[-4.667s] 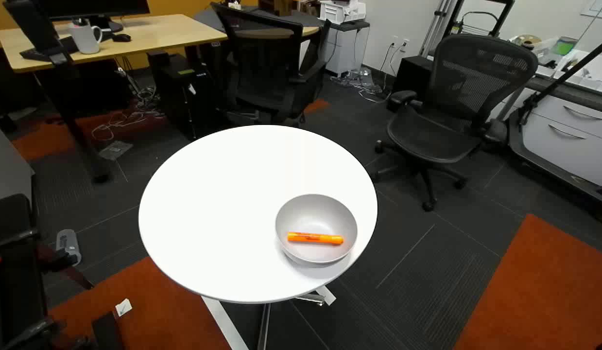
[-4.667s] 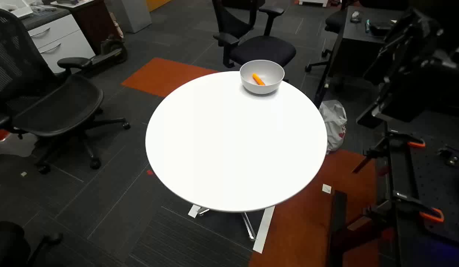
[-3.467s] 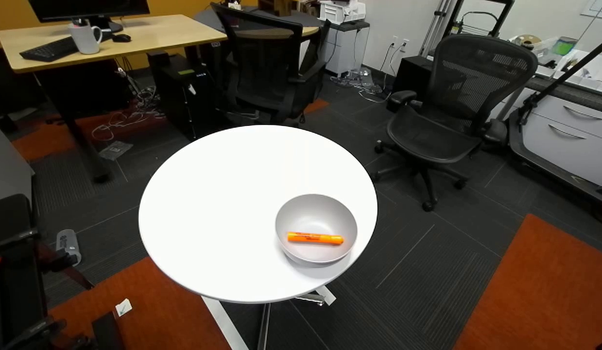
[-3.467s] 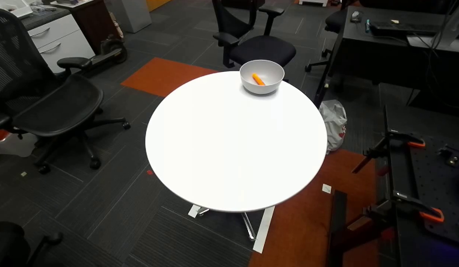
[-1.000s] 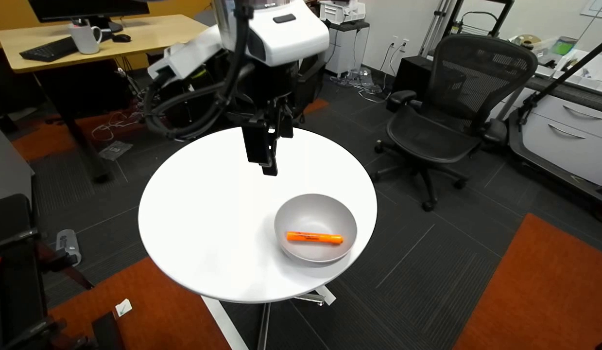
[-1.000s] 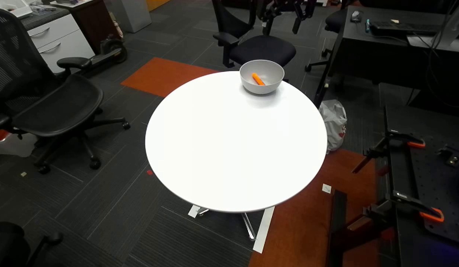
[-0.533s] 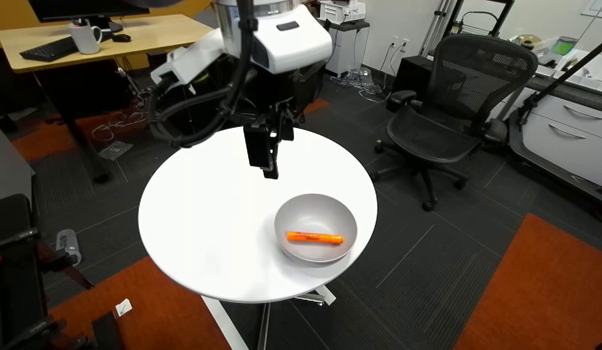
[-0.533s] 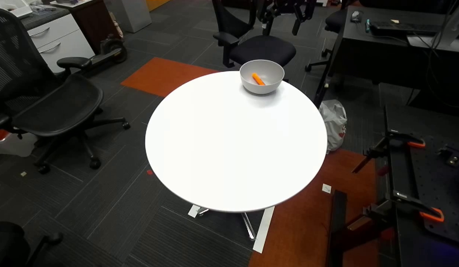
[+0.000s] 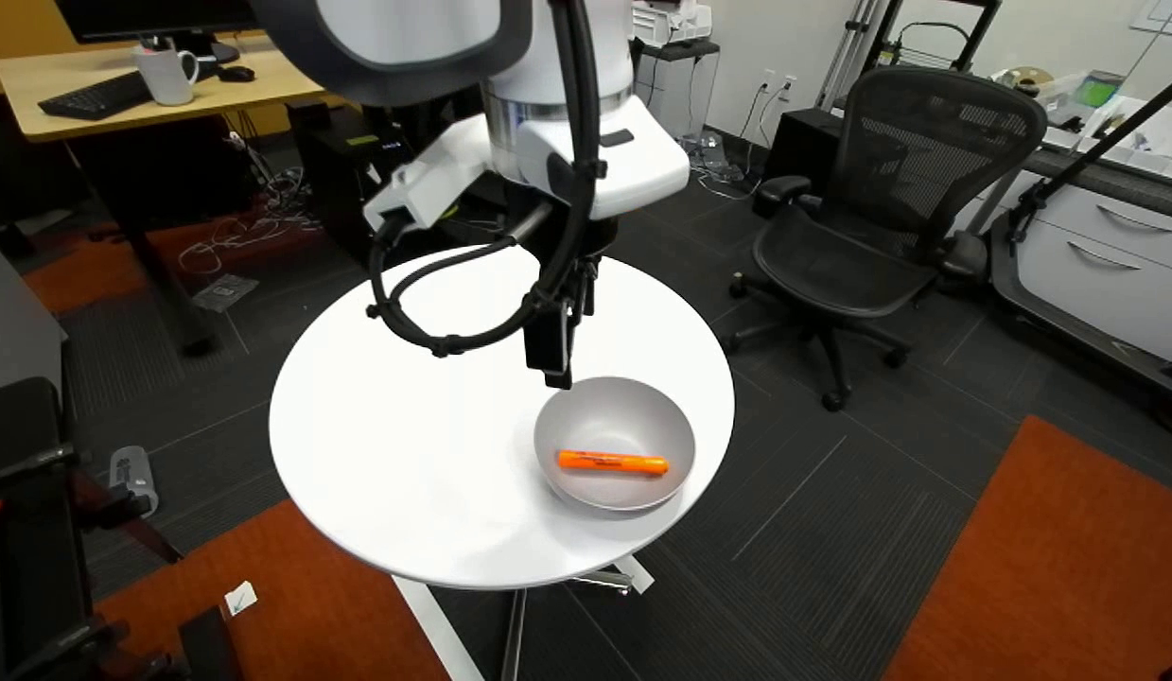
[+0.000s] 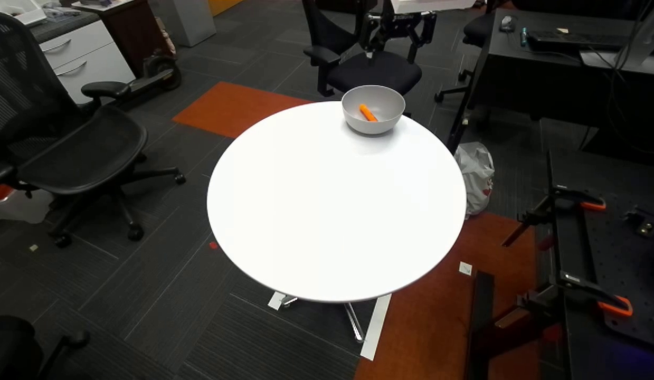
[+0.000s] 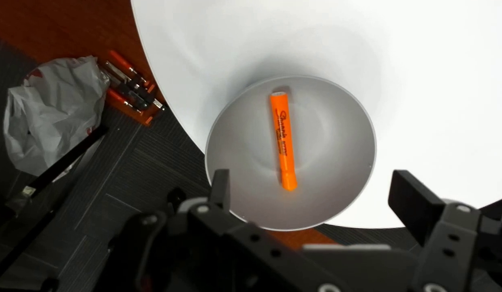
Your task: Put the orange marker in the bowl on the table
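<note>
Wrist view: your gripper [image 11: 313, 192] has jaws spread wide; orange marker [image 11: 283, 138] lies inside bowl [image 11: 340, 162]. Both exterior views: bowl sits upright near edge of round white table [image 10: 332, 211]; your gripper hangs higher than bowl, apart from marker.

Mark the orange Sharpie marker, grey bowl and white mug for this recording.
Orange Sharpie marker [image 11: 284, 138]: wrist view, the lettered barrel.
Grey bowl [image 11: 348, 142]: wrist view, bare inner wall.
White mug [image 9: 165, 78]: in an exterior view, its body.
</note>
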Controlling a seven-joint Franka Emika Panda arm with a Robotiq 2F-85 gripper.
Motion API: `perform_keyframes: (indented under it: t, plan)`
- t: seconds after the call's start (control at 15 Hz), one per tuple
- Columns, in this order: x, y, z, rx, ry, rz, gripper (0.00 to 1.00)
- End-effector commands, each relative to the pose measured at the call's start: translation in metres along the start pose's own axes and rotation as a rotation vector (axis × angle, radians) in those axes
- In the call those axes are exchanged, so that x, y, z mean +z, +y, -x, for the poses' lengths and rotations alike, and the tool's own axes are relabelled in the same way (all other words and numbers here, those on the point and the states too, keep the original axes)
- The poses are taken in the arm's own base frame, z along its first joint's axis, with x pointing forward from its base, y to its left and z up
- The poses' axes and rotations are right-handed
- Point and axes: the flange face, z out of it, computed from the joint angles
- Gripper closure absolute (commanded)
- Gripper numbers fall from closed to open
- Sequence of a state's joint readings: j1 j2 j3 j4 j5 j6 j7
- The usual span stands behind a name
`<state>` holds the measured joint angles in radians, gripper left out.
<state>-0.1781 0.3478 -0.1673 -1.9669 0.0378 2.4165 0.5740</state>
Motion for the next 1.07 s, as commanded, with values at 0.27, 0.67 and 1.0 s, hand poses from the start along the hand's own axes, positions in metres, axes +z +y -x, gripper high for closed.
perform_keyframes:
  t: [0.27, 0.67, 1.0]
  plan:
    - [0.044, -0.008, -0.028, 0.007, -0.016, 0.062, 0.00]
    - [0.083, -0.005, -0.035, -0.017, -0.038, 0.099, 0.00]
    - [0.110, -0.009, -0.038, -0.044, -0.060, 0.124, 0.00]
